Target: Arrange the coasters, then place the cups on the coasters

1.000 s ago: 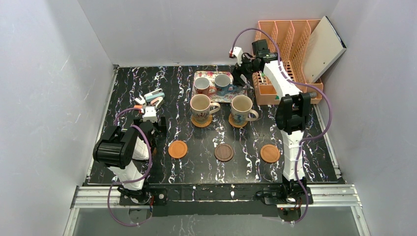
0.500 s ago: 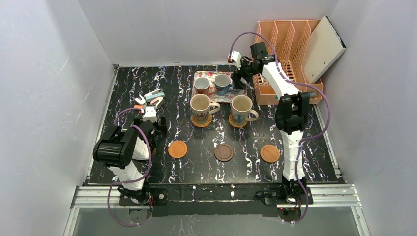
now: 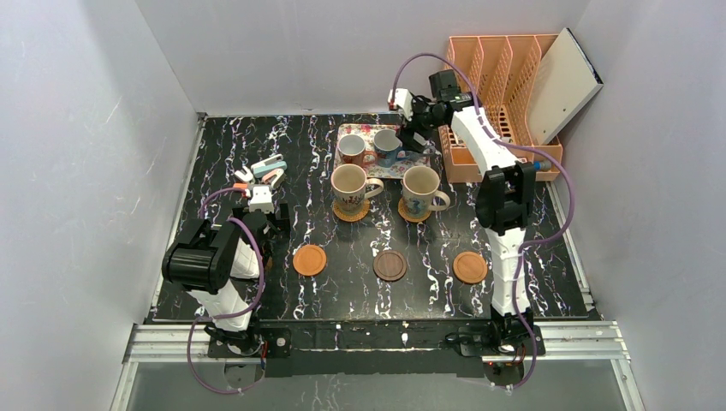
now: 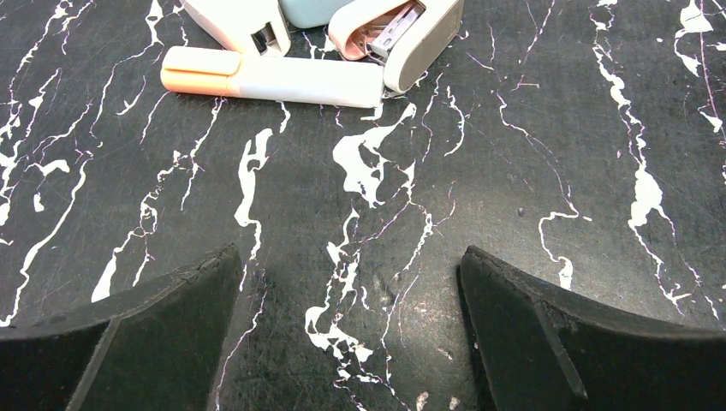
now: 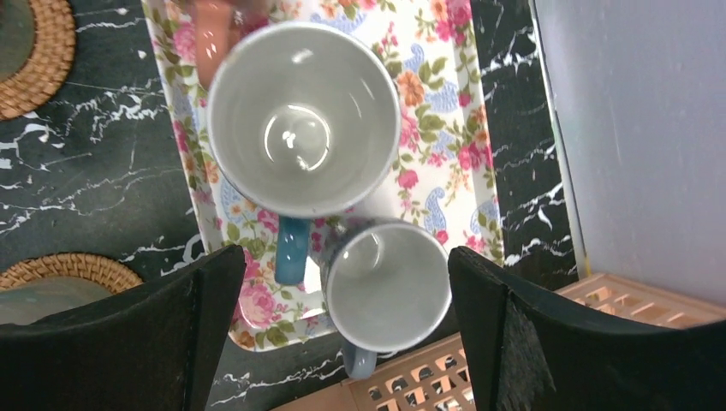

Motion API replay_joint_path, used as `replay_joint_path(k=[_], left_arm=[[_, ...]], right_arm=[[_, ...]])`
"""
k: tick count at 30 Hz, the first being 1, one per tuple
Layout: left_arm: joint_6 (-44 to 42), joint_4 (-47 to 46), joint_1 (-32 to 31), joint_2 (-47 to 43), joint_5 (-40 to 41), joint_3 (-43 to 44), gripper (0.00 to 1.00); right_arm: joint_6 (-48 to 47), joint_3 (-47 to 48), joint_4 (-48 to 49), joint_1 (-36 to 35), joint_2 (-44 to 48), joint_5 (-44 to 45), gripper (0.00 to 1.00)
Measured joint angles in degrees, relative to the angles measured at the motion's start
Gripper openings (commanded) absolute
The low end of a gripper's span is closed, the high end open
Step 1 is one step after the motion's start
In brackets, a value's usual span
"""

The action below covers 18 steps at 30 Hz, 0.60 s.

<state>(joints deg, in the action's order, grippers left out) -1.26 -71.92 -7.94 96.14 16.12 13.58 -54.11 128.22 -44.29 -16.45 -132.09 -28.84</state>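
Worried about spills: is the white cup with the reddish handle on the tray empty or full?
Empty. The top external view looks into the white cup, upright on the floral tray, showing only its bare inside.

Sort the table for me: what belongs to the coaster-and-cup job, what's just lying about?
Job: three bare coasters; two cream mugs on rattan coasters; three mugs on the floral tray.
Lying about: stapler, highlighter, orange file rack, white board.
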Motion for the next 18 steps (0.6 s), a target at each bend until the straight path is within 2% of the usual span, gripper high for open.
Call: replay_joint_path(k=[10,18], left_arm=[[0.0,0.02,0.0,0.0,0.0,0.0,0.98],[0.0,0.0,0.0,0.0,0.0,0.0,0.98]], right_arm=[[-4.0,0.74,-3.02,-3.63,-1.81,0.17,0.94],[-4.76,0.94,-3.1,-3.74,-3.43,1.86,0.9]])
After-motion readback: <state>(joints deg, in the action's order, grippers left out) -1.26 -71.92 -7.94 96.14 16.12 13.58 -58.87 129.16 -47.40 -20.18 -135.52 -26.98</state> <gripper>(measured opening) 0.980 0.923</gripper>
